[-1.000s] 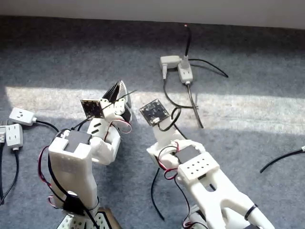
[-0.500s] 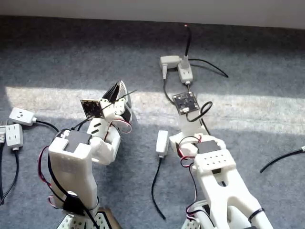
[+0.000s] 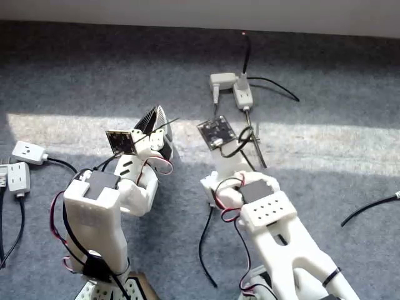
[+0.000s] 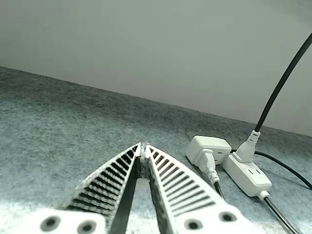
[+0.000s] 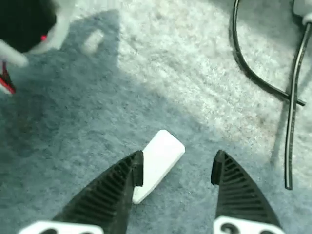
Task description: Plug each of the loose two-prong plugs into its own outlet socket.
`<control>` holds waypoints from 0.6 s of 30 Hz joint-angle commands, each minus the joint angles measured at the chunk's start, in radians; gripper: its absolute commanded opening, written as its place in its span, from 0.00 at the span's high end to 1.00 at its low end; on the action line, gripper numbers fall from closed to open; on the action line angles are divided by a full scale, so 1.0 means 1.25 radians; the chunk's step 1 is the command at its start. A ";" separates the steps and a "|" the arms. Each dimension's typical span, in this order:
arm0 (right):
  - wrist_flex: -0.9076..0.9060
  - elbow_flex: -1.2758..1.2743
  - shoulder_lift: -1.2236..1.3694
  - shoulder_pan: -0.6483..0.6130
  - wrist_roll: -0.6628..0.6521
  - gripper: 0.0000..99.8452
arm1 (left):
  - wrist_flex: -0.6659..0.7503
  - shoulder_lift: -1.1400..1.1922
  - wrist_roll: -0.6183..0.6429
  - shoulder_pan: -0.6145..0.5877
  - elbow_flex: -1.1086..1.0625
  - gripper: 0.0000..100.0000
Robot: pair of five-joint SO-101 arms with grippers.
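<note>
Step in hand: by my read, this is the approach to a pick. The right gripper (image 5: pixel 178 163) hangs right over the white oblong plastic plug (image 5: pixel 158 163), and no grasp has been made.
Right gripper: jaws spread wide. One ribbed black finger is just at the plug's side and the other is well off it, so the plug lies off-centre in the gap.
Left gripper: the left gripper (image 4: pixel 143 148) is pinched tight with nothing between its ribbed black fingers. It is lifted off the grey carpet (image 3: pixel 325 134), off to the plug's side.
Task's thing: the plug lies flat on the carpet, loose and at a slant to the open jaws.
Sockets: the pair of white plastic socket blocks (image 4: pixel 229 158) sits beyond the plug, towards the wall. One block already has a white plug and cord in it. Two more small white outlet blocks (image 3: pixel 22 164) lie far out past the left arm.
Next move: I'd say the gripper needs to slide sideways to centre the plug, turn the wrist to square up with its long sides, then drop and close.
Hard to make out: no prongs show on the plug, so I can't tell which way it faces. One end is tucked behind a finger. In the high view the right arm covers most of the plug. I can't tell which free socket is meant for it.
</note>
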State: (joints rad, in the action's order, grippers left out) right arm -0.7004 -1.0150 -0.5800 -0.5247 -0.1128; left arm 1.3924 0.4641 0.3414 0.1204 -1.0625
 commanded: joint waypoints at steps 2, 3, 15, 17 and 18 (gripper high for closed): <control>0.084 -0.007 -0.003 -0.034 -0.006 0.78 | 0.017 -0.010 -0.001 0.007 0.002 0.99; 0.096 -0.019 -0.003 -0.041 -0.006 0.78 | 0.017 -0.010 -0.001 0.007 0.002 0.99; 0.163 -0.185 -0.003 0.013 -0.063 0.78 | 0.017 -0.010 -0.001 0.007 0.002 0.99; 0.171 -0.214 -0.003 0.050 -0.128 0.78 | 0.017 -0.010 -0.001 0.007 0.002 0.99; 0.187 -0.231 -0.003 0.072 -0.144 0.78 | 0.017 -0.010 -0.001 0.007 0.002 0.99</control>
State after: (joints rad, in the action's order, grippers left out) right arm -0.5010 -1.2712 -0.5815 -0.5063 -0.2110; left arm 1.3924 0.4641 0.3414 0.1204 -1.0625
